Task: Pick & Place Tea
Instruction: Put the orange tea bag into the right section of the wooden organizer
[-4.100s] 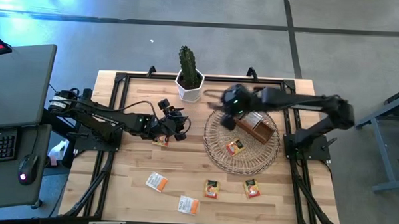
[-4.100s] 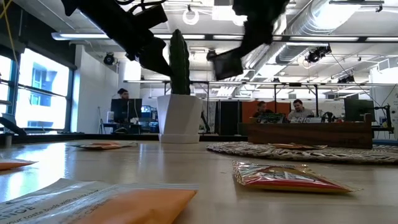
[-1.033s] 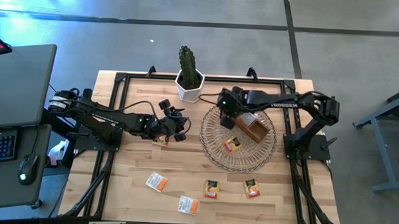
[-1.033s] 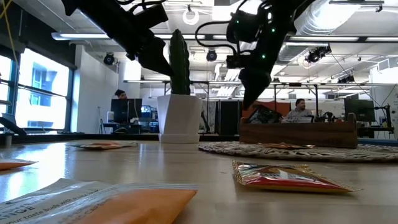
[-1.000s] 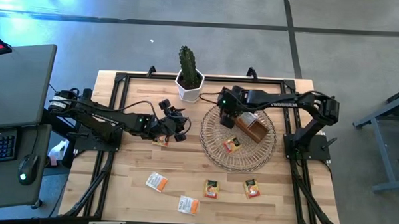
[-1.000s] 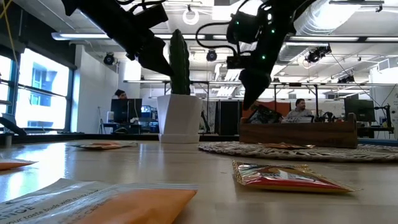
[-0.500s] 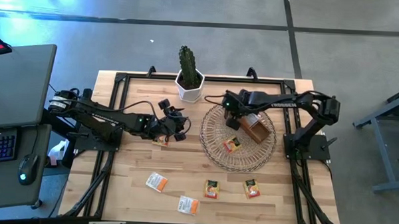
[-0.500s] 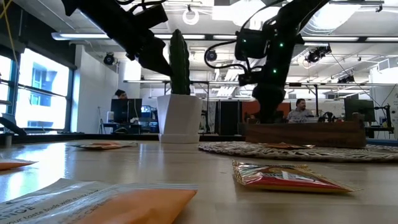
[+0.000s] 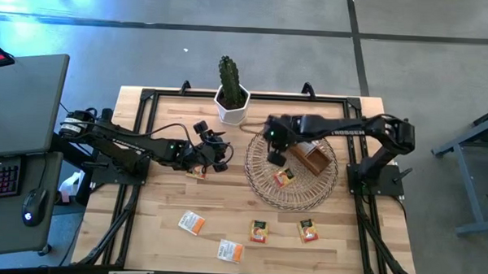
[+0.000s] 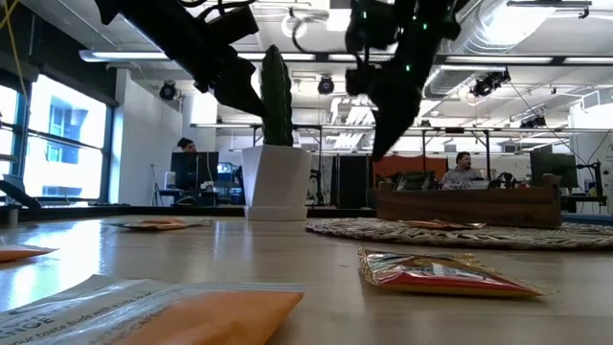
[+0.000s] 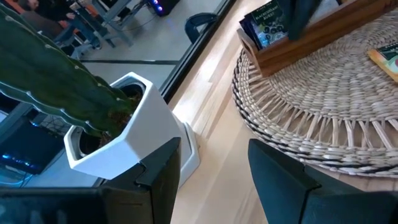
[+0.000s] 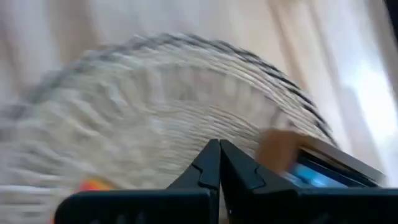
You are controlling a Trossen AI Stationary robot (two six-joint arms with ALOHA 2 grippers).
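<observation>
We see the right gripper [image 9: 274, 145] over the 10 o'clock part of the wicker tray [image 9: 263, 186], its fingers [image 12: 211, 167] pressed together with nothing visible between them. The wrist picture is smeared, so the tray weave and the wooden box [image 9: 312, 158] show only as blurs. The box sits on the tray toward 2 o'clock, partly covered by the right arm from above; dark tea sachets [image 11: 267, 29] stand in one end of it.

One yellow-red sachet [image 9: 284, 178] lies flat near the tray's centre. Four more sachets lie on the table [image 9: 159, 240] toward 6 o'clock: two white-and-orange [image 9: 192, 223] and [image 9: 230, 251], two yellow-red [image 9: 258, 232] and [image 9: 308, 229].

The left gripper [image 9: 213, 155] waits at the table's 9 o'clock side, fingers [image 11: 158, 171] spread apart and empty, a sachet [image 9: 195, 173] half hidden beneath it. The potted cactus [image 9: 231, 92] stands at 12 o'clock.
</observation>
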